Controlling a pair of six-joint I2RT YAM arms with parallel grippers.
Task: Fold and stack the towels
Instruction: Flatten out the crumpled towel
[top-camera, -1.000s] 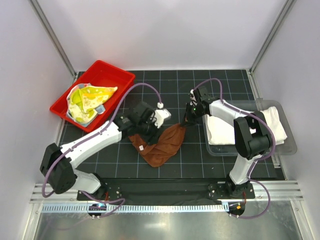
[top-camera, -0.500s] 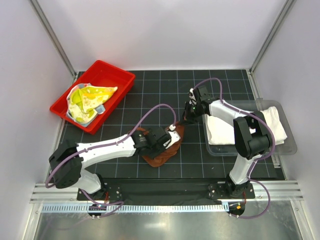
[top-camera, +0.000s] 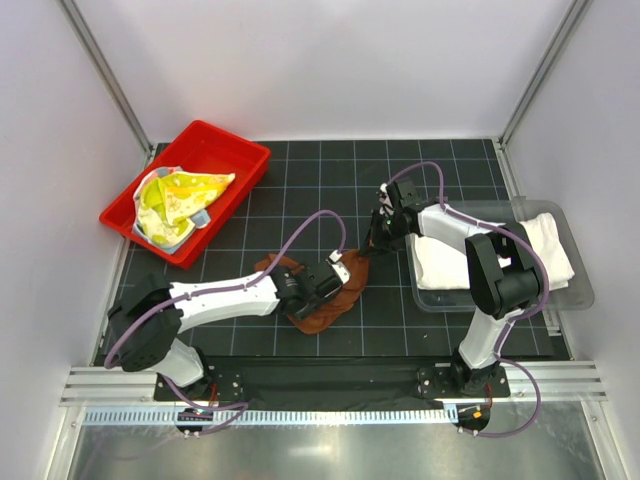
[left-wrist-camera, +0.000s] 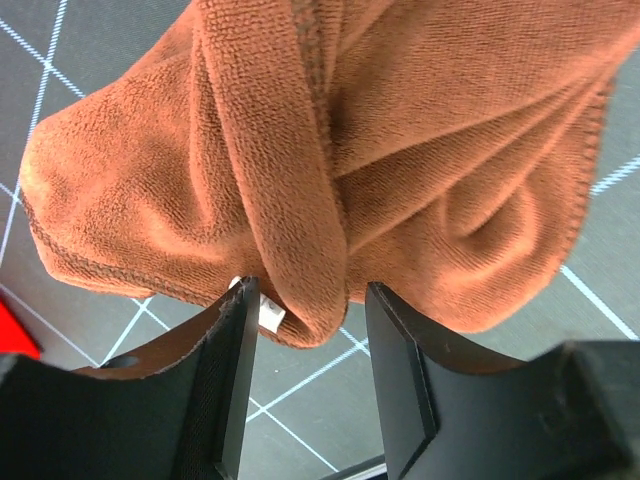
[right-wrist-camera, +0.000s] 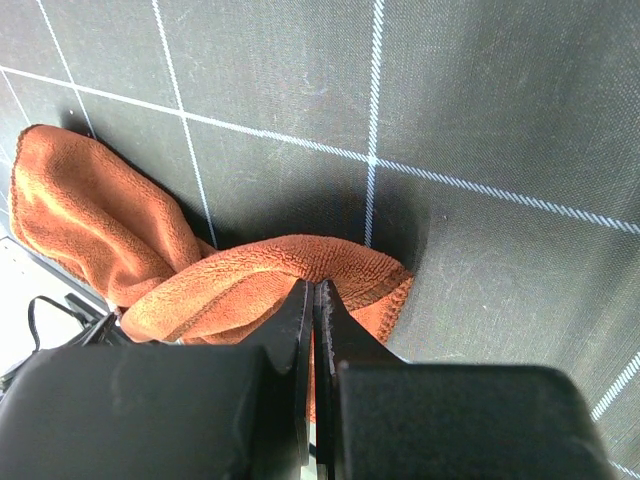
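From above, the brown towel (top-camera: 322, 308) lies bunched on the black gridded mat (top-camera: 300, 170) in the middle of the table. Its long axis runs from near-left to far-right, and its far-right corner points at the clear bin (top-camera: 580, 290). The left gripper (top-camera: 343, 272) sits over the middle of that towel, and the right gripper (top-camera: 377, 240) is at its far-right corner. A white towel (top-camera: 545, 245) lies folded in the bin on the right. A yellow-green towel (top-camera: 175, 197) lies crumpled in the red tray (top-camera: 225, 145) at the far left, well apart from the rest. In the left wrist view, the brown towel (left-wrist-camera: 420, 150) fills the upper frame in thick folds, and one rolled fold with a stitched hem hangs down between the fingers (left-wrist-camera: 235, 370). The left gripper (left-wrist-camera: 305, 300) has its jaws apart, a small white label shows beside the fold, and a firm grip on the cloth cannot be told. In the right wrist view, the right gripper (right-wrist-camera: 312, 290) has its jaws pressed together, pinching the hemmed edge of the brown towel (right-wrist-camera: 110, 230), which trails off to the left across the mat (right-wrist-camera: 480, 100).
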